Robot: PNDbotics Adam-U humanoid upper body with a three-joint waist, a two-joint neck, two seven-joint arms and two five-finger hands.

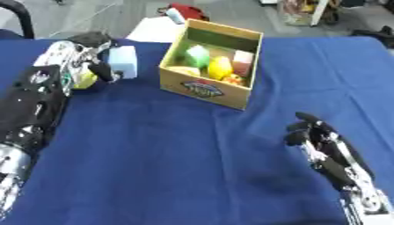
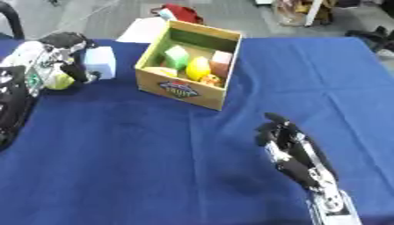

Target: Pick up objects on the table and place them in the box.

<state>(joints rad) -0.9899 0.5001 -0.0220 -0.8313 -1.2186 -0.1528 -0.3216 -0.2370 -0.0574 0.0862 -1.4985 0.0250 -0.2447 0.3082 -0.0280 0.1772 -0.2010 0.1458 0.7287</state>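
Note:
A wooden box (image 1: 205,86) stands at the back middle of the blue table; in it lie a green block (image 1: 198,56), a yellow piece (image 1: 219,67), a pink block (image 1: 243,62) and something orange. My left hand (image 1: 77,57) is at the back left, left of the box, its fingers curled round a light blue block (image 1: 123,61). A yellow-green object (image 1: 85,81) shows just under that hand; whether the hand touches it I cannot tell. My right hand (image 1: 323,145) hovers at the lower right, fingers up and relaxed, holding nothing.
The blue cloth (image 1: 169,154) covers the table. Behind the far edge lie a white sheet (image 1: 154,30), a red thing (image 1: 187,11) and other clutter on the floor. A dark chair back (image 1: 23,17) stands at the far left.

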